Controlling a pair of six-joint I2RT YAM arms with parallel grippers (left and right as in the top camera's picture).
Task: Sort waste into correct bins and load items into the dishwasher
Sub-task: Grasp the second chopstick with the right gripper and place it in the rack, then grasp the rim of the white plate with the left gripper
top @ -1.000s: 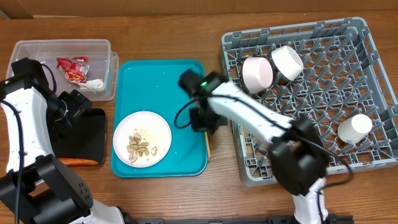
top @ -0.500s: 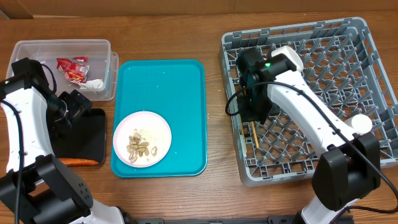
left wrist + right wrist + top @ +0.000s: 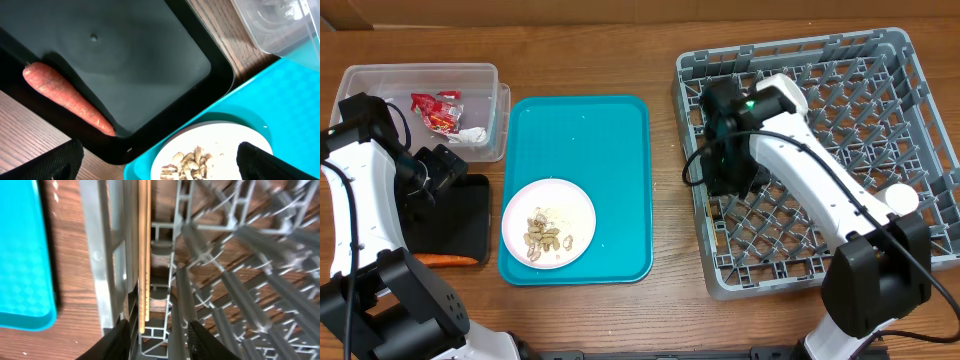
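Right, nearest the robot, an orange carrot [image 3: 445, 260] lies along the near edge of the shallow black rectangular tray [image 3: 470, 215] at the worktop's left side, so that piece of waste looks sorted. Beside it, on the near end of the large teal plastic tray [image 3: 585, 130], the flat round white plate [image 3: 548, 222] carries beige and white food scraps [image 3: 545, 237]. The scraps aren't binned and the plate isn't loaded, and that reads as the main work left. The left gripper [image 3: 165, 160] hovers over the black tray, jaws wide apart, nothing between them. Over to the big square grey plastic dish rack [image 3: 840, 50] on the right: the right gripper [image 3: 160, 337] sits low at its left wall, jaws parted above two thin pale wooden sticks [image 3: 144, 255], chopsticks by the look of them, not pinched. Their long axes run parallel to that wall, near-to-far on the worktop, with one end by the fingers and the other pointing away out of the wrist view. A small white cup [image 3: 902, 198] stands at the rack's right side, and a round white bowl [image 3: 788, 92] shows beyond the arm. In the far left corner, the clear plastic rectangular tub [image 3: 420, 72] holds the red printed snack wrapper [image 3: 437, 110] and small white paper wad [image 3: 470, 135], so those are done.
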